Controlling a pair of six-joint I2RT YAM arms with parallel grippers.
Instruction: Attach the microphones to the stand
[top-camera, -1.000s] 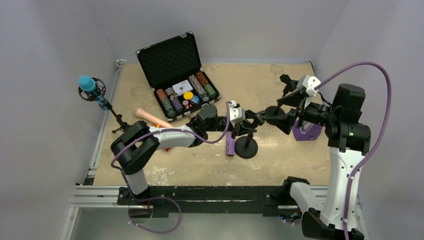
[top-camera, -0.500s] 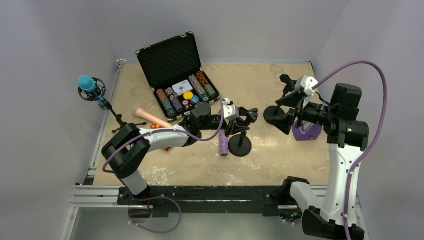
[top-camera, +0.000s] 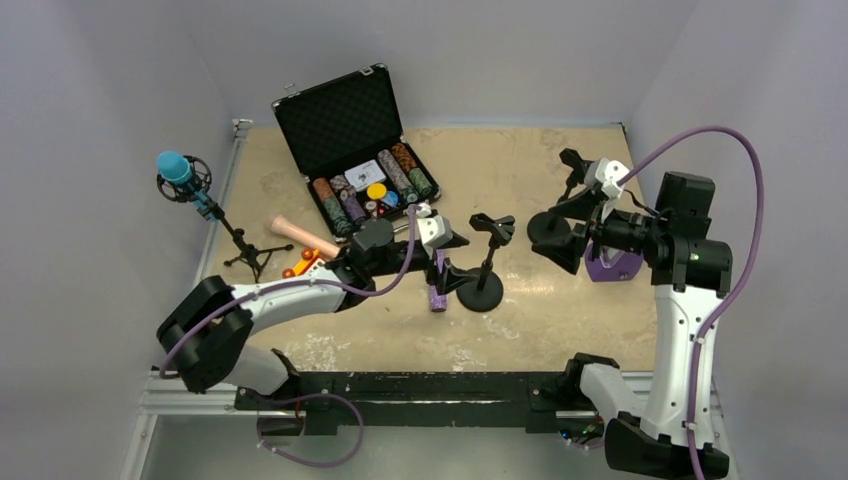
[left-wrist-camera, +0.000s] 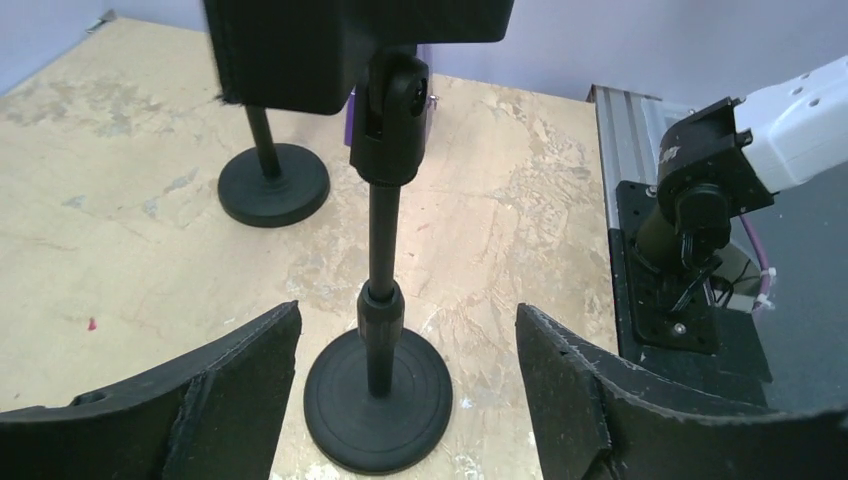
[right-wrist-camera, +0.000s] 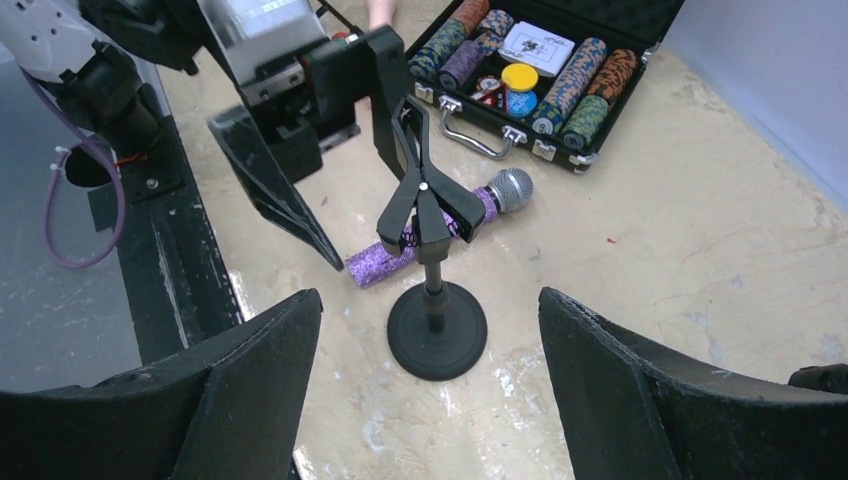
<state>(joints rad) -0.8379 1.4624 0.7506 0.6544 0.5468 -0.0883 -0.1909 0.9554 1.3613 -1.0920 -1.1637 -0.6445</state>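
Observation:
The glittery purple microphone (top-camera: 437, 285) (right-wrist-camera: 432, 235) lies flat on the table beside the round base of the middle stand (top-camera: 482, 288) (right-wrist-camera: 436, 330). That stand's clip is empty. My left gripper (top-camera: 452, 272) (left-wrist-camera: 408, 312) is open just left of the stand, its pole (left-wrist-camera: 383, 250) ahead between the empty jaws. The blue microphone (top-camera: 175, 166) sits in the tripod stand (top-camera: 243, 255) at far left. The peach-pink microphone (top-camera: 300, 235) lies on the table. My right gripper (top-camera: 560, 245) (right-wrist-camera: 430, 297) hangs open and empty to the right of the middle stand.
An open black case of poker chips (top-camera: 355, 150) (right-wrist-camera: 540, 60) stands at the back. A second round-base stand (top-camera: 549, 224) (left-wrist-camera: 273, 185) is by my right gripper, with a purple object (top-camera: 612, 264) beyond it. Small orange and red pieces (top-camera: 300, 265) lie near the pink microphone.
My left gripper dragged the middle stand slightly left, then let go of it, opened and drew back to the left. The purple microphone shifted left too. The right gripper barely moved.

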